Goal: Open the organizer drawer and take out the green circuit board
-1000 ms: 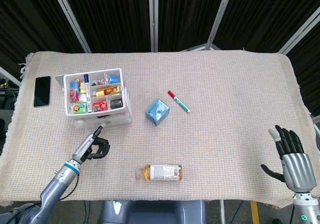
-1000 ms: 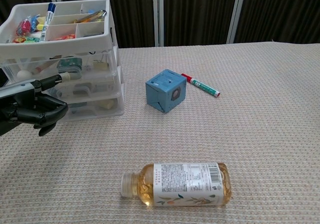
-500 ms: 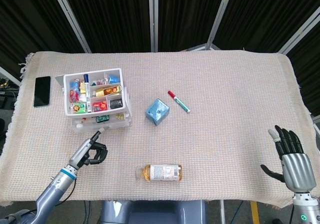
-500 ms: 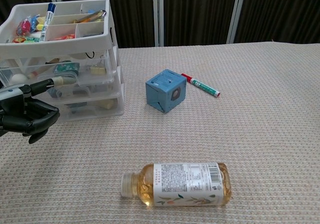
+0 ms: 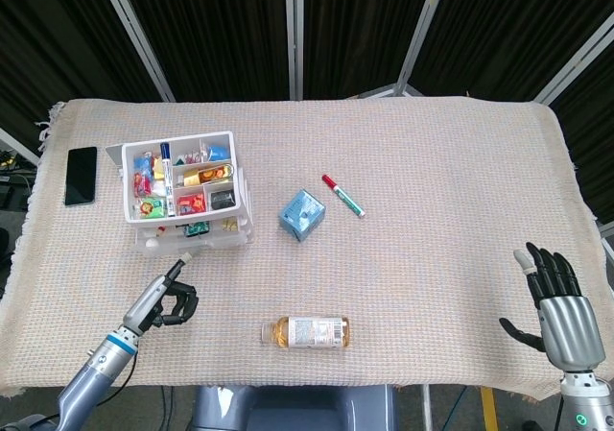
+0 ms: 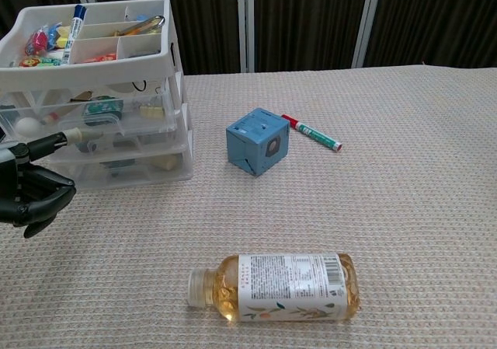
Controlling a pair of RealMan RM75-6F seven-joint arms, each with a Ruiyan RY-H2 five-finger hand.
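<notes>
Left hand (image 5: 165, 295), fingers curled with one pointing out and holding nothing, sits just before the organizer (image 5: 227, 243); the green board (image 6: 102, 109) lies straight ahead.

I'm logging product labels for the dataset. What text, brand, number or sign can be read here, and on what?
None can be read.
Bottle label: print and barcode, too small to read.
Green marker: print blurred.
Blue marker in the organizer's top tray: print unreadable.

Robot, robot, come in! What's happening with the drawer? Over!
Left hand finger hooked at organizer drawer. Right hand open, idle. Green circuit board not clearly seen.
</notes>
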